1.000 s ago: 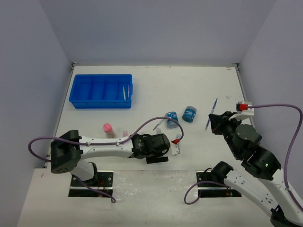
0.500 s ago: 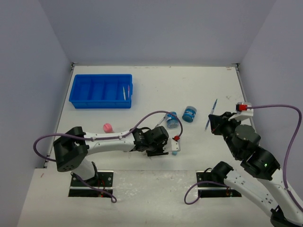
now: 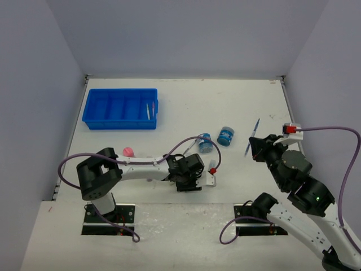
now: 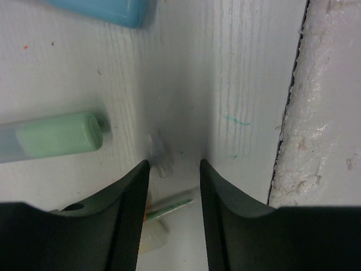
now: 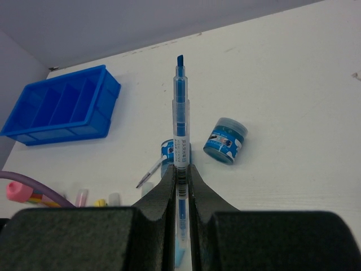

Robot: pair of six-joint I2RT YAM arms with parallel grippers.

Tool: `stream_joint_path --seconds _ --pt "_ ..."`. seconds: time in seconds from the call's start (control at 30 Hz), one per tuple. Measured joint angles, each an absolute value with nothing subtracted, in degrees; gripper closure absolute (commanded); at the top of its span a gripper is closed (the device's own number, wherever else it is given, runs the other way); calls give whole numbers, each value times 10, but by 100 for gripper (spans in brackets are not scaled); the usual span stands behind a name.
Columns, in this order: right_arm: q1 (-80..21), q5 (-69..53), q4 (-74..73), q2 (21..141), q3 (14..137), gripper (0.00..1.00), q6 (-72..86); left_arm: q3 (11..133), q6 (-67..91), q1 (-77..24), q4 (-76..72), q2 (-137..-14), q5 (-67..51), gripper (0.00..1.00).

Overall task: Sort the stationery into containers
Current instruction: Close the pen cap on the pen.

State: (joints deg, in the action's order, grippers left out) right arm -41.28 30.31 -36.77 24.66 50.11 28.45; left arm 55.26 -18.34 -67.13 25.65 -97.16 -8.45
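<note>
Carefully, right gripper [image 5: 180,172] clamped on the blue highlighter [image 5: 180,113] by the right edge of the tabletop [image 3: 225,101], we should carry it level to the far-left blue tray [image 3: 120,125]; the left gripper [image 4: 174,164] holds nothing.

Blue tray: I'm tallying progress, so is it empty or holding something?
Not empty: the blue tray holds two thin pens in its rightmost compartment; the other compartments look bare.

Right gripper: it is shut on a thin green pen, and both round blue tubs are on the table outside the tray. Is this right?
Only the colour is wrong: the pen in the right gripper is blue, as the right wrist view shows.
</note>
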Motion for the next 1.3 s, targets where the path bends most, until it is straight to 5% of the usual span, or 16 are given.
stream_joint_path --seconds 0.57,1.07,1.3 --pt "-412 288 -363 242 501 100 284 575 -187 -668 246 -994 -81 58" --pt "-412 276 -354 234 494 100 284 599 -179 -653 249 -1014 -84 98" --pt "-412 276 -354 230 494 100 284 620 -169 -653 252 -1032 -90 100"
